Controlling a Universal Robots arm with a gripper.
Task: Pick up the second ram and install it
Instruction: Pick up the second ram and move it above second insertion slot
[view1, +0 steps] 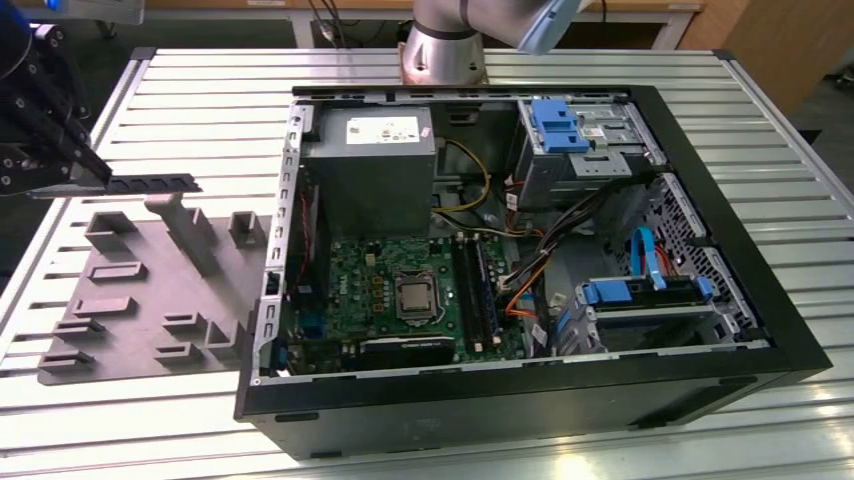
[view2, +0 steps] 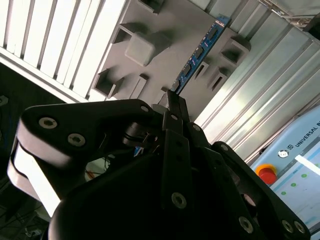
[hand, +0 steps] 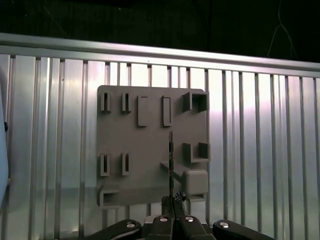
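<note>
Starting with the exterior view, the gripper (view1: 96, 178) hangs at about ten o'clock in the frame, over the slatted metal table (view1: 200, 90). It is clamped on one end of the second ram (view1: 154, 184). The stick lies level in the air and points toward three o'clock, at the open computer case (view1: 534, 390). It is clear of the grey tray (view1: 147, 300), which lies flat on the table at the case's nine o'clock. Inside the case, the green motherboard (view1: 387, 285) lies near six o'clock. The ram is well apart from it.

In the second wrist view, the gripper (view2: 175, 102) has its black fingers (view2: 176, 145) pressed together on the near end of the second ram (view2: 200, 52). The blue board with its small dark chips reaches straight out from the tips. The tray (view2: 145, 47) with its raised blocks lies beneath it, and the ribbed table (view2: 250, 100) lies beyond.

In the first wrist view, the gripper (hand: 173, 200) shows the same closed hold. The second ram (hand: 170, 155) is seen edge-on as a thin dark line running out over the tray (hand: 135, 145). The tray lies on the table (hand: 260, 150).
</note>
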